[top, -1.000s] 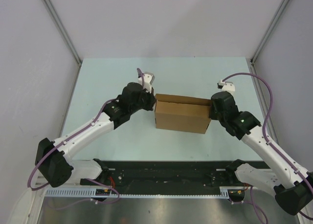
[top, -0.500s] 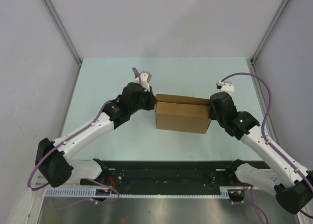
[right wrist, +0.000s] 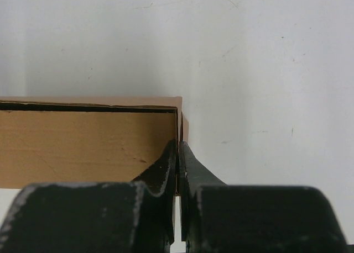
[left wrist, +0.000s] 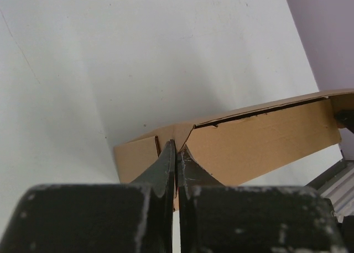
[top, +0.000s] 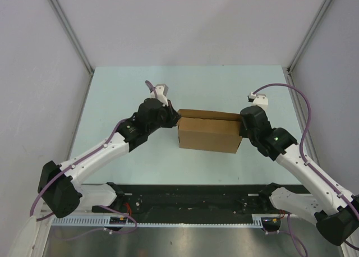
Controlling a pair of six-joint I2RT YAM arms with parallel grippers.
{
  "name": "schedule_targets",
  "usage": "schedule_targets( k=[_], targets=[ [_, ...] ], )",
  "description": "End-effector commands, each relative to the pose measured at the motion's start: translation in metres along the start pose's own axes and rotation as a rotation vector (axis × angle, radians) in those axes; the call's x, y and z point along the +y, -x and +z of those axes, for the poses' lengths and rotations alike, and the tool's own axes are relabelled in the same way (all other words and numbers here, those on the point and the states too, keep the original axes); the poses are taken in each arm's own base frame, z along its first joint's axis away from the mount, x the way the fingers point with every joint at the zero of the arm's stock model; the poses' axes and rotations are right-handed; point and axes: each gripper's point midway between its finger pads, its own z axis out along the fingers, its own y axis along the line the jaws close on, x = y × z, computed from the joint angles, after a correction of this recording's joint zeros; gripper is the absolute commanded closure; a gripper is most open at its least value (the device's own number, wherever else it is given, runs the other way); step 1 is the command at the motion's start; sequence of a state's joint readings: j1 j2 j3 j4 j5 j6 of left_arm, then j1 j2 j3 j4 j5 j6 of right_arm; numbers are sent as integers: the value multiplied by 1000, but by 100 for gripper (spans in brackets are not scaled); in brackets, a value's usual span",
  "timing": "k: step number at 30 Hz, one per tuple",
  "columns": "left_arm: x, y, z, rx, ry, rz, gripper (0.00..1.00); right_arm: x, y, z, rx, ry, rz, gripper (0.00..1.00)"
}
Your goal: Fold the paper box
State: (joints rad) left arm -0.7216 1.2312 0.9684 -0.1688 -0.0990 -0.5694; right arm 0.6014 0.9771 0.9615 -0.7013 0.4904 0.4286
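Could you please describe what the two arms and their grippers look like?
Both the left arm and right arm have white links with black joints, and a purple cable loops along each. A green light glows on the right arm. The left gripper and right gripper have black, tapered fingers with scuffed, whitish edges.

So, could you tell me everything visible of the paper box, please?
The paper box is plain brown unprinted cardboard, folded into a rectangular box held above the table, long side facing the arms. A dark seam runs along its top edge. The shut left tool meets its left end, the shut right tool its right end.
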Motion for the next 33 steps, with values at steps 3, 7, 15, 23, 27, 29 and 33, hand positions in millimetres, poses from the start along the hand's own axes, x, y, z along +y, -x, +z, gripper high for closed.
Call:
schedule_targets(
  k=[3, 7, 15, 23, 27, 29, 33],
  targets=[
    [-12, -12, -6, 16, -41, -91, 100, 7, -6, 2, 18, 19, -10, 100],
    [-7, -17, -6, -17, -18, -54, 100, 8, -6, 1, 16, 24, -8, 100],
    [11, -16, -8, -100, 21, 12, 100, 8, -5, 0, 8, 27, -7, 100],
    [20, -21, -9, -180, 30, 40, 100, 9, -7, 0, 7, 27, -14, 100],
    [19, -24, -10, -224, 17, 59, 100, 10, -6, 0, 1, 30, -15, 100],
    [20, -23, -13, -269, 15, 84, 100, 10, -7, -1, -1, 32, -14, 100],
    [24, -20, -16, -309, 32, 127, 99, 10, -7, -1, -14, 34, -15, 100]
  ],
)
